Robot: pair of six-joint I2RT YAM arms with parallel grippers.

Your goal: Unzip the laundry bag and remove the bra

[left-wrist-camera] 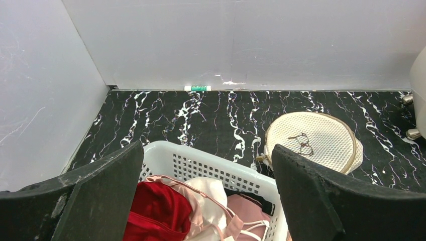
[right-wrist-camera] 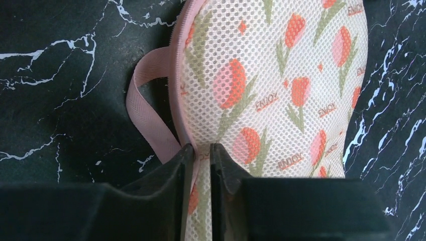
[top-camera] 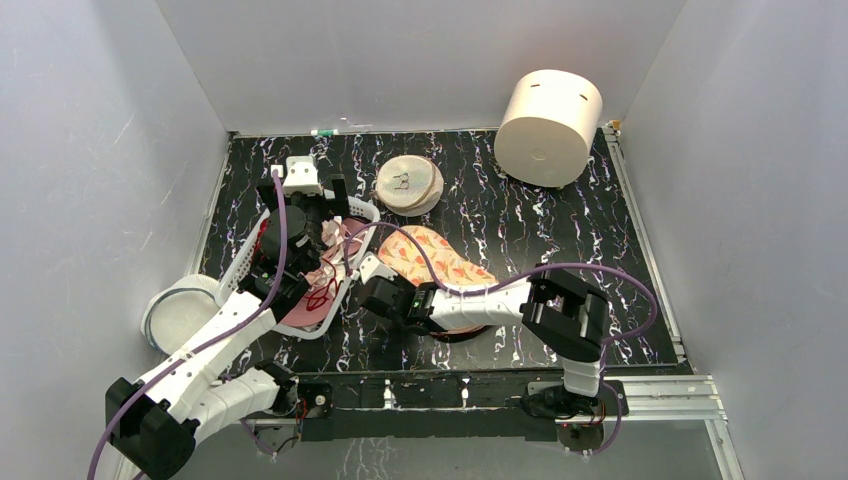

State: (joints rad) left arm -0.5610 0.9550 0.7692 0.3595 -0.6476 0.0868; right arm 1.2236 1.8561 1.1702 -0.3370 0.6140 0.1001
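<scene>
**Top view.** The bag (top-camera: pixel 445 262) is lying flat on the table (top-camera: pixel 560 230) at centre frame, its long axis running from upper left to lower right. The right gripper (top-camera: pixel 373 272) is reaching leftward along the near side and meeting the bag's left end, so it is the arm engaged. The left gripper (top-camera: pixel 308 200) is hanging over the basket (top-camera: pixel 238 262), up and left of the bag and apart from it. The basket rim is sitting just beside the right gripper, so room to the left is looking tight. To the right of the bag, toward the cylinder (top-camera: pixel 548 128), bare table is showing. The disc (top-camera: pixel 408 185) is lying above the bag, apart from it.

**Left wrist.** The fingers (left-wrist-camera: pixel 100 196) are standing spread wide, holding nothing. The basket with red and pink clothes (left-wrist-camera: pixel 155 211) is sitting below them, with the disc at right.

**Right wrist.** The fingers (right-wrist-camera: pixel 176 170) are pressing nearly together, pinching the pink trim (right-wrist-camera: pixel 177 65) at the bag's left edge. The bag is extending up and to the right from them, and the zip line is climbing the left edge. A pink loop (right-wrist-camera: pixel 145 110) is curling out to the left. I cannot tell whether the zip pull itself is being held.

The bra is not showing in any view. The bag is looking closed, so I judge the bra to be inside. The coming pull probably needs to follow the trim downward in this frame.
</scene>
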